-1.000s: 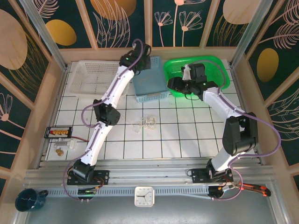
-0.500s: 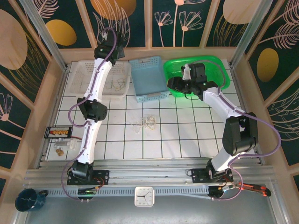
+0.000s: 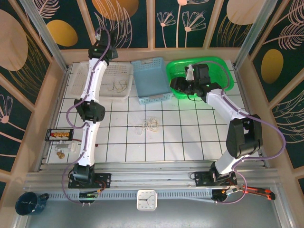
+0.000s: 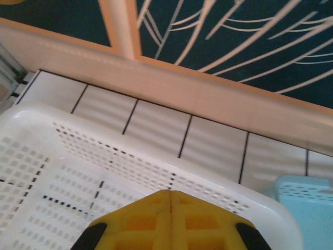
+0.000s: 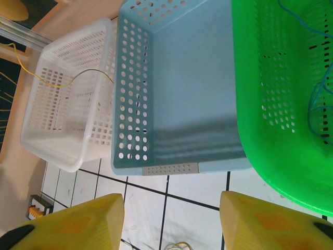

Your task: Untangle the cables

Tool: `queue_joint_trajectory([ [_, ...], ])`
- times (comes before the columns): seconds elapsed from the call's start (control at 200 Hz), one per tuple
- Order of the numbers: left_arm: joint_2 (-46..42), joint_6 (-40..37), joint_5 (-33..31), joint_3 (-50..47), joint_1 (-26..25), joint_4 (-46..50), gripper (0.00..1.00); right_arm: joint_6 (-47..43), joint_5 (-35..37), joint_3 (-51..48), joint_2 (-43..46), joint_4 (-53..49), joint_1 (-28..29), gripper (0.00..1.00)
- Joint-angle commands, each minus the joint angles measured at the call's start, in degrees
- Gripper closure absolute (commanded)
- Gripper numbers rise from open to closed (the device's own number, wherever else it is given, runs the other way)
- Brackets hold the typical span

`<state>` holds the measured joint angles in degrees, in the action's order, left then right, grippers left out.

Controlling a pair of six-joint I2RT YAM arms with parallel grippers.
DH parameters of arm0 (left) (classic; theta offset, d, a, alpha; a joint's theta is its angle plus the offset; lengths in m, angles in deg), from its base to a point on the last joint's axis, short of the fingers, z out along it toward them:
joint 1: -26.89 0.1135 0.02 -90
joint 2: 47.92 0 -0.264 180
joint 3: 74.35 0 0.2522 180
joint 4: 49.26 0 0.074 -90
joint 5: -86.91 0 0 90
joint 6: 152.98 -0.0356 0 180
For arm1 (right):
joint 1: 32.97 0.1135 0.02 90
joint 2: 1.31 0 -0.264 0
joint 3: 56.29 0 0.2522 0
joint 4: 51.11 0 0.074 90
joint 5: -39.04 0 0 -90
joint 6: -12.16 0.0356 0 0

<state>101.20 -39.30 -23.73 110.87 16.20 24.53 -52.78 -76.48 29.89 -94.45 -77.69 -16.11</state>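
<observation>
A small pale tangle of cables [image 3: 149, 124] lies on the tiled table mid-centre; its top edge shows between my right fingers [image 5: 182, 245]. A yellowish cable [image 3: 118, 86] [image 5: 78, 78] lies in the white basket [image 3: 80, 85]. A blue cable [image 5: 317, 99] rests in the green basket [image 5: 270, 104]. My left gripper [image 3: 98, 42] [image 4: 170, 195] is shut on the yellowish cable, above the white basket's far rim [image 4: 156, 172] by the back wall. My right gripper [image 3: 176, 86] [image 5: 171, 219] hangs open and empty at the green basket's [image 3: 223, 66] left edge.
A light blue basket [image 3: 151, 80] [image 5: 182, 78] stands between the white and green ones. A black terminal strip with a red wire [image 3: 59, 135] sits at the left edge. Wooden walls close in the back and sides. A clock [image 3: 146, 199] and mug [image 3: 28, 203] lie in front.
My left arm has swung from above the blue basket to the back left, over the white basket's far rim, bringing the yellowish cable along. The right arm has stayed still.
</observation>
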Motion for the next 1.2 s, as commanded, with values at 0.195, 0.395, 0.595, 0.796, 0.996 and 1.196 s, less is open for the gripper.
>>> queue_joint_trajectory([
  [0.195, 5.09, -1.92, -5.51, 0.94, 4.55, 3.76, 1.00, 0.96, 1.52, 1.22, 0.03, 0.78, 1.15, 0.48],
  [0.395, 7.45, -2.75, -3.65, 0.98, 6.13, 3.78, 0.97, 0.88, 1.96, 2.04, -0.39, 0.16, 1.64, 0.48],
  [0.595, 6.65, -2.01, -0.05, 0.91, 6.13, 3.36, 0.29, 1.26, 2.66, 2.01, -0.24, 0.04, 2.33, 0.48],
  [0.796, 3.68, -1.39, 4.78, 0.94, 6.20, 2.96, 0.01, 1.66, 2.58, 2.16, 0.43, 0.60, 2.43, 0.48],
  [0.996, -0.16, -0.13, 12.12, 0.97, 6.08, 6.00, 0.01, 0.14, 1.99, 2.24, 0.85, 0.64, 2.45, 0.48],
  [1.196, -4.78, -1.34, 18.80, 0.95, 6.04, 10.31, 0.01, -1.96, 1.20, 0.54, 2.62, 2.09, 2.41, 0.47],
])
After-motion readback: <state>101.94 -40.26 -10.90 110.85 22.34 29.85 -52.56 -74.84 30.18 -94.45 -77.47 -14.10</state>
